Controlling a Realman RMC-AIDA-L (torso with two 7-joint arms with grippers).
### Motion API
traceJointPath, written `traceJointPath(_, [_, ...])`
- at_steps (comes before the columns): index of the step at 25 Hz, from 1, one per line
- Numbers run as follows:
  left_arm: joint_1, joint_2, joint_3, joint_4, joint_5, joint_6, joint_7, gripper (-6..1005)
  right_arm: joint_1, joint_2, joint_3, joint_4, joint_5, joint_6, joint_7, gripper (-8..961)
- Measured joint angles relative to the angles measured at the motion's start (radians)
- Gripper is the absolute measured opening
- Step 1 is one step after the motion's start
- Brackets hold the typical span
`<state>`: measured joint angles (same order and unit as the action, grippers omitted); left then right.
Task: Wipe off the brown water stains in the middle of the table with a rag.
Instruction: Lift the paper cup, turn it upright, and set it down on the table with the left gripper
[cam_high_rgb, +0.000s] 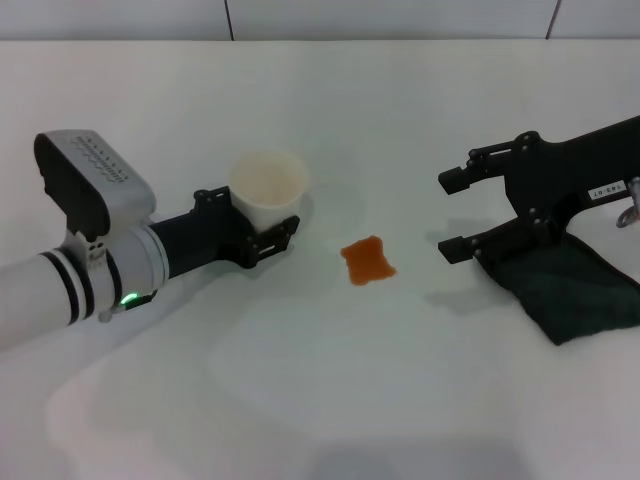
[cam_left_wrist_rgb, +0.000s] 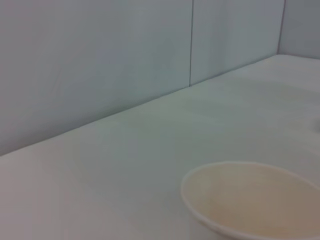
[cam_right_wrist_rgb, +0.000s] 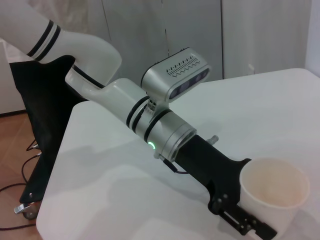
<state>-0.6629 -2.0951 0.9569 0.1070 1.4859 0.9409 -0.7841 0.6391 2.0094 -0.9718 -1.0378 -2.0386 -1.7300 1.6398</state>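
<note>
Sitting pretty much dead centre on the white table is the stain, a small orange-brown blotch with a lobed edge, totally bare with nothing touching it.

Left gripper is on the left side, closed around a white paper cup. Cup stands upright, mouth up, looks empty, and sits just left of the stain with a bit of bare table between them. The right wrist view shows the same thing from the other side: black fingers hugging the cup's lower wall, white arm stretching back behind it. The left wrist view only catches the cup's rim and the far wall.

Right gripper comes in from the right, jaws spread wide and holding nothing, pointed toward the stain but well short of it. The rag, dark green and nearly black, lies flat on the table at the right edge, right under that gripper's body, partly covered by it.
</note>
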Motion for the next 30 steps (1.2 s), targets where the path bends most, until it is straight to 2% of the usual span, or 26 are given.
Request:
traceJointPath(6, [0.007, 0.003, 0.0, 0.003, -0.002, -0.009, -0.004, 712, 0.001, 0.0, -0.001, 0.001, 0.0, 0.006, 0.0, 843])
traceJointPath(14, [0.013, 0.003, -0.005, 0.004, -0.01, 0.004, 0.003, 895, 0.005, 0.0, -0.001, 0.004, 0.0, 0.009, 0.002, 842])
traceJointPath(15, [0.02, 0.003, -0.007, 0.004, -0.015, 0.014, 0.004, 895, 0.006, 0.0, -0.001, 0.004, 0.0, 0.009, 0.002, 842])
traceJointPath(21, [0.112, 0.009, -0.008, 0.047, -0.085, 0.124, 0.018, 895, 0.006, 0.0, 0.0, 0.0, 0.0, 0.009, 0.007, 842])
traceJointPath(27, [0.211, 0.012, -0.009, 0.082, -0.089, 0.189, 0.017, 895, 0.006, -0.002, 0.003, -0.003, -0.001, 0.01, 0.014, 841])
traceJointPath(30, [0.262, 0.017, -0.004, 0.121, -0.081, 0.273, 0.01, 894, 0.004, -0.005, 0.007, -0.01, -0.006, 0.01, 0.038, 841])
